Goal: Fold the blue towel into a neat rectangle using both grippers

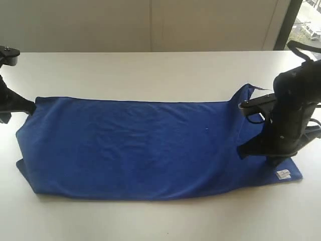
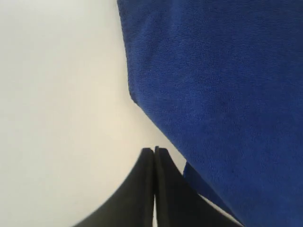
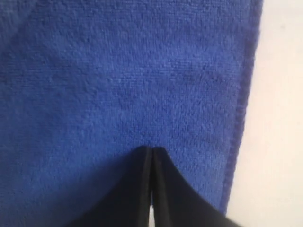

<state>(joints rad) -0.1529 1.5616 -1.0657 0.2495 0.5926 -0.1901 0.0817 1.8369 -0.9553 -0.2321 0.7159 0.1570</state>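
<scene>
I read the left gripper (image 2: pixel 154 151) clenched and empty over the table (image 2: pixel 57 94), with the blue towel (image 1: pixel 145 145) edge just beside its fingers. The right gripper (image 3: pixel 151 151) is clenched with its tips against the cloth; I cannot tell whether it pinches any. Its arm hides the towel end near the white label (image 1: pixel 283 174).

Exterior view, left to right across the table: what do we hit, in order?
left gripper → blue towel → right gripper, which stands over the towel's right end.
</scene>
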